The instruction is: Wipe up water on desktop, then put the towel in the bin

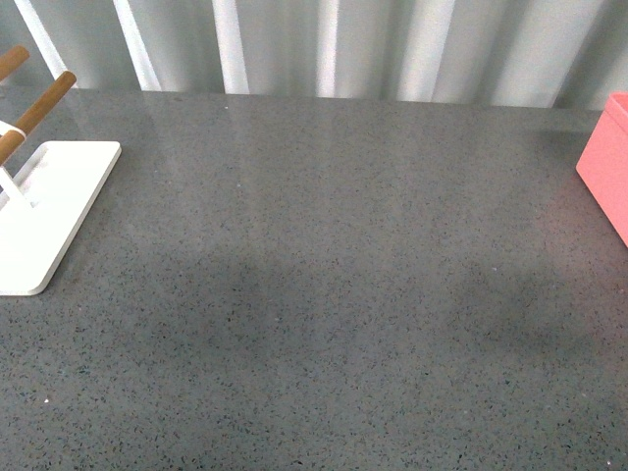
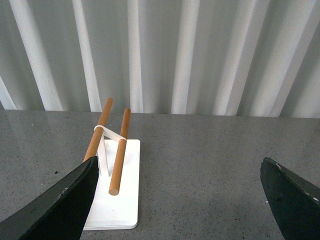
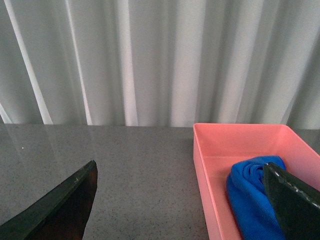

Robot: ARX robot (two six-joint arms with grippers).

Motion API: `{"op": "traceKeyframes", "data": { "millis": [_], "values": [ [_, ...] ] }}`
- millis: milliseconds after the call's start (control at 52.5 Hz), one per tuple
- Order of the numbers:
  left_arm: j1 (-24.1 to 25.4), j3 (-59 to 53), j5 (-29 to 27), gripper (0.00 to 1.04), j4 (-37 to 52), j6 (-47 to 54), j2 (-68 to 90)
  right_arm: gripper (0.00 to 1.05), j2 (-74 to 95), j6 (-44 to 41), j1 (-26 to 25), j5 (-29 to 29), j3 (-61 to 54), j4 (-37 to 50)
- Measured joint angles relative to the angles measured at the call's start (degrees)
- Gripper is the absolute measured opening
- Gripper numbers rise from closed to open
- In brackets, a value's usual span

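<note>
The blue towel [image 3: 252, 200] lies bunched inside the pink bin [image 3: 235, 137], seen in the right wrist view. In the front view only a corner of the bin [image 1: 606, 167] shows at the right edge, and no arm appears there. The dark grey speckled desktop [image 1: 324, 294] looks dry, with no water that I can make out. My right gripper [image 3: 180, 200] is open above the desktop beside the bin's near wall, holding nothing. My left gripper [image 2: 177, 200] is open over bare desktop, also holding nothing.
A flat white stand [image 1: 44, 211] with wooden pegs [image 1: 34, 113] sits at the desktop's left side; in the left wrist view the stand [image 2: 114, 192] is just beyond one finger. A pale pleated curtain [image 1: 324, 44] backs the desktop's far edge.
</note>
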Motion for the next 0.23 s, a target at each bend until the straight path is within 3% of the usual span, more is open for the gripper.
{"op": "traceKeyframes", "data": {
  "millis": [228],
  "values": [
    [0.0,0.0,0.0,0.98,0.0,0.0,0.0,0.98,0.0,0.0,0.0,0.0,0.0,0.0]
  ]
}}
